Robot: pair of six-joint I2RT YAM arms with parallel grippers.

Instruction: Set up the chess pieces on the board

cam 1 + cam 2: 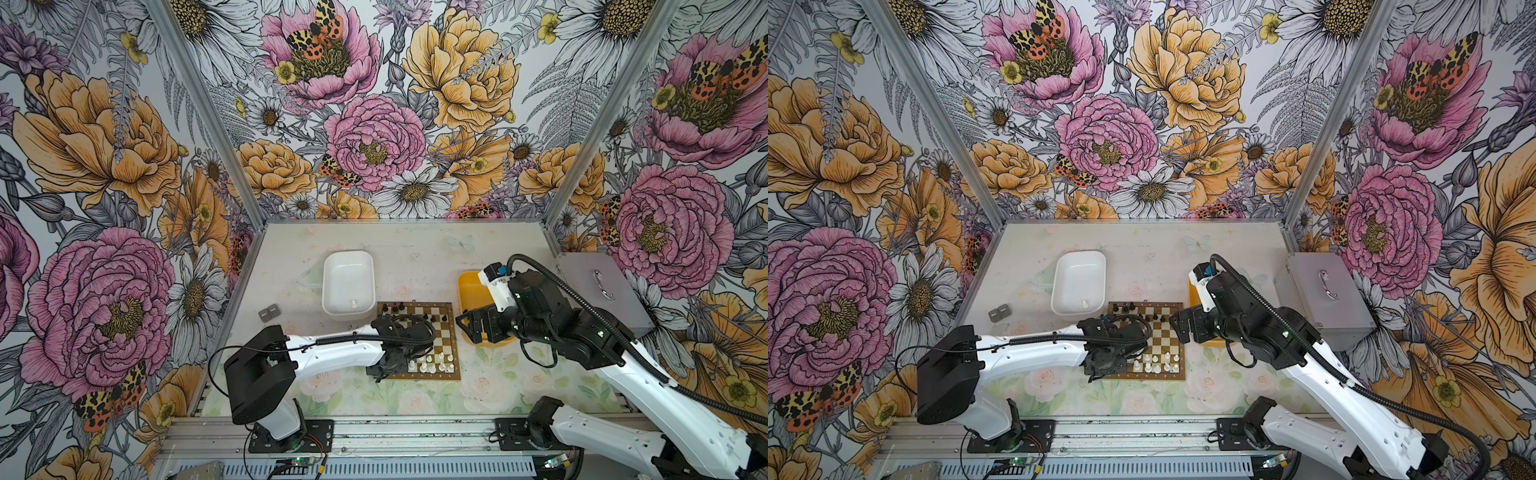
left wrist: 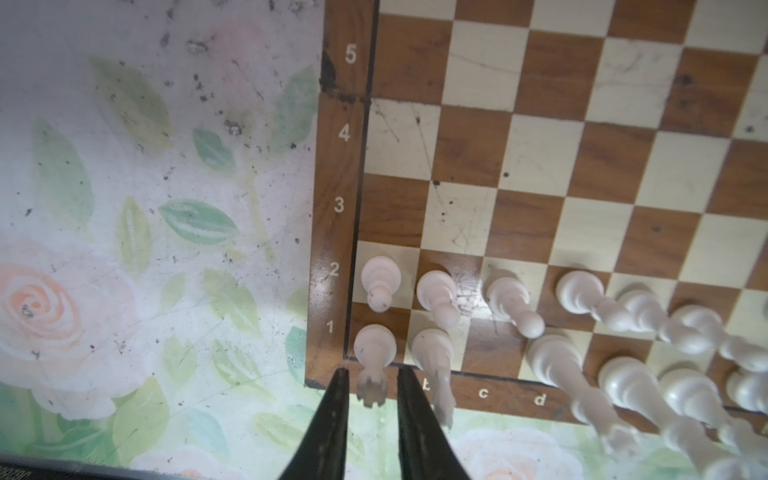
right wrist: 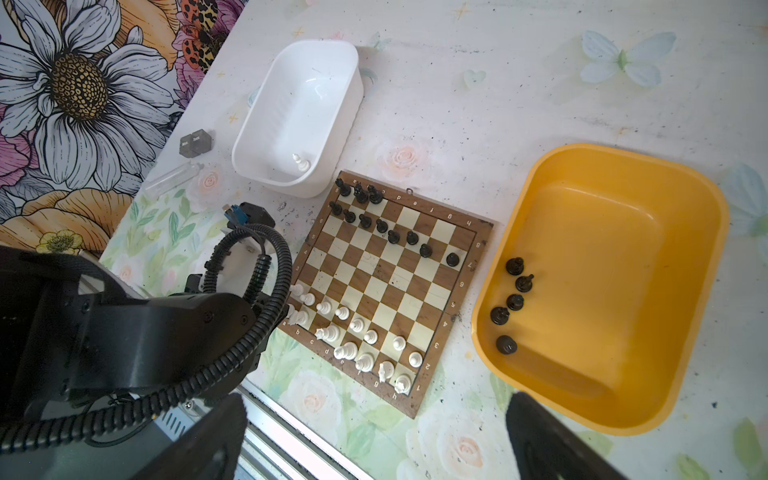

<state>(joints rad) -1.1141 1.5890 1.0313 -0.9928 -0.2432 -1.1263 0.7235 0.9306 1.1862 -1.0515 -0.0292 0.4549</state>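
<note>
The board (image 1: 441,332) (image 3: 386,282) lies mid-table. Several white chess pieces (image 1: 432,365) (image 3: 353,336) fill its near rows, and several black ones (image 1: 395,308) (image 3: 374,220) stand along the far rows. My left gripper (image 2: 372,372) (image 1: 384,368) straddles the white rook (image 2: 374,353) on the near left corner square. It is slightly open, with a gap on each side of the rook's crown. My right gripper (image 3: 376,399) (image 1: 467,326) hangs wide open and empty between the board and the yellow tray (image 3: 623,153). Several black pieces (image 3: 513,303) lie in that tray.
A white tray (image 1: 332,266) (image 3: 316,43) behind the board's left end holds one white piece (image 3: 301,163). Two dark cubes (image 1: 269,311) and a clear tube (image 3: 170,180) lie near the left wall. A grey metal box (image 1: 602,291) stands at the right.
</note>
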